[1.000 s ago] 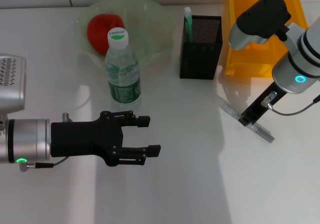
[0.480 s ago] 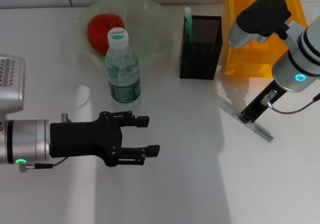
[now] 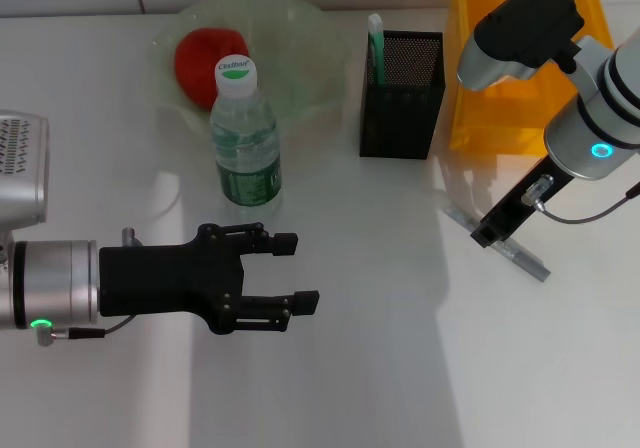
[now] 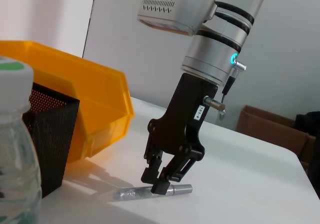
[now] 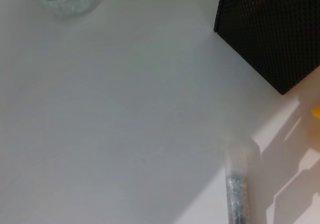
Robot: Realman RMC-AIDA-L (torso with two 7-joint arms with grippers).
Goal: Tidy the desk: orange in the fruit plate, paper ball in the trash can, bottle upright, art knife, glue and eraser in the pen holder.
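Observation:
A grey stick-shaped item [image 3: 520, 258], art knife or glue, I cannot tell which, lies flat on the white desk in front of the yellow bin [image 3: 520, 68]. My right gripper [image 3: 484, 234] is just above its middle; the left wrist view shows this gripper [image 4: 157, 183] hovering over the stick [image 4: 130, 194]. The stick also shows in the right wrist view [image 5: 235, 199]. The black mesh pen holder [image 3: 402, 93] holds a green-and-white item [image 3: 375, 38]. The bottle [image 3: 245, 133] stands upright. The reddish orange [image 3: 205, 56] lies in the glass fruit plate [image 3: 300, 38]. My left gripper [image 3: 300, 268] is open and empty in front of the bottle.
The yellow bin stands at the back right, right beside the pen holder. The bottle stands just in front of the fruit plate. Bare desk lies between the two grippers and along the front edge.
My right gripper's tip has shifted slightly left and back along the stick while the arm rose a little. The stick has not visibly moved. The left arm has stayed still.

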